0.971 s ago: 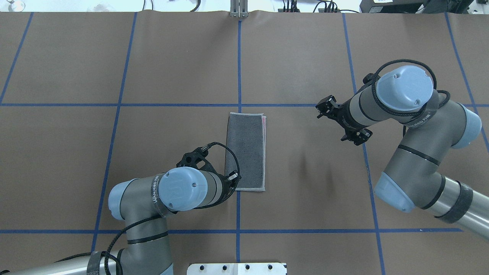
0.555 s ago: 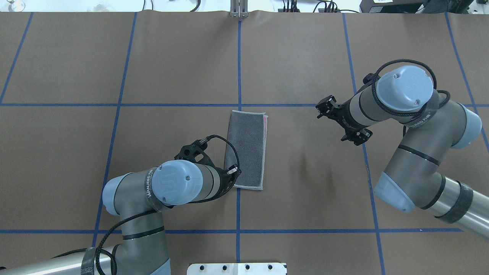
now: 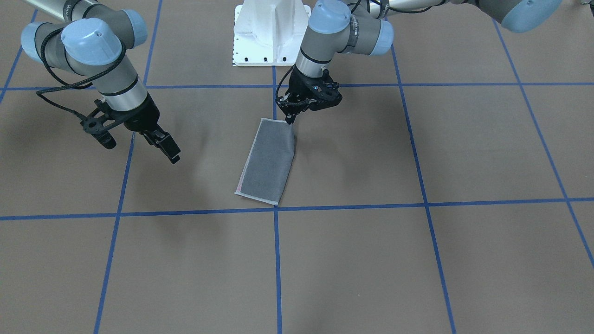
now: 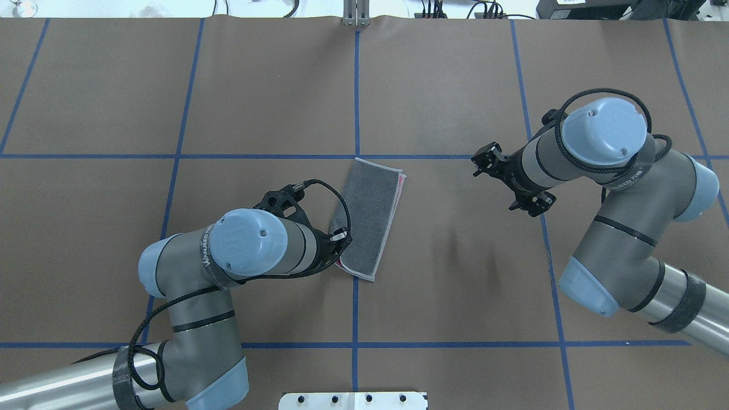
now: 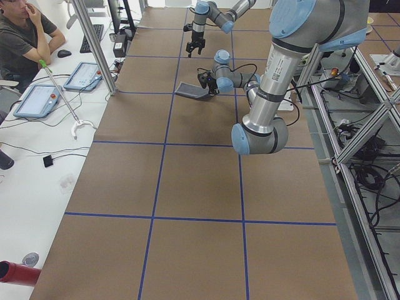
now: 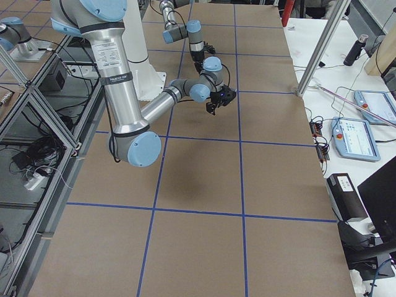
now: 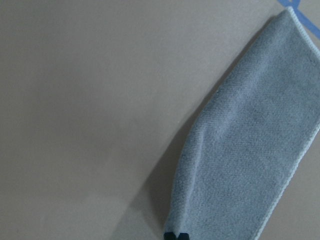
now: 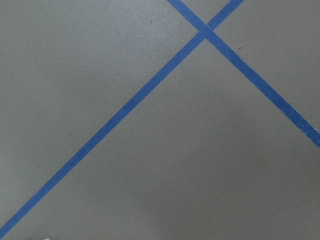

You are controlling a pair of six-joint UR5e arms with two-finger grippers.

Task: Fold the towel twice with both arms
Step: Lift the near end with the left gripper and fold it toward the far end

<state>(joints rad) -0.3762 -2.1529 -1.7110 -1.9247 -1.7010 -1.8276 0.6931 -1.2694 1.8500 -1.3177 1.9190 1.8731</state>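
Note:
The towel [image 4: 371, 208] lies folded into a narrow strip, dark grey face up, with a pink sliver along its right edge. It slants across the table centre in the front-facing view [image 3: 269, 162]. My left gripper [image 3: 291, 118] is shut on the strip's near corner and holds that end slightly raised. In the left wrist view the towel [image 7: 250, 150] runs away from the closed fingertips [image 7: 175, 236]. From overhead the left gripper [image 4: 337, 250] is mostly hidden under its wrist. My right gripper [image 3: 169, 150] is open and empty, hovering well to the towel's right [image 4: 507, 182].
Brown table cover [image 4: 455, 285] with blue tape grid lines. The white pedestal base [image 4: 353, 401] is at the near edge. A person sits at a side desk with tablets [image 5: 25, 37]. The right wrist view has only tape lines [image 8: 150, 90].
My left gripper has pulled the towel's near end to the left and away from the robot, so the strip has turned from straight to slanted. The right arm has not moved.

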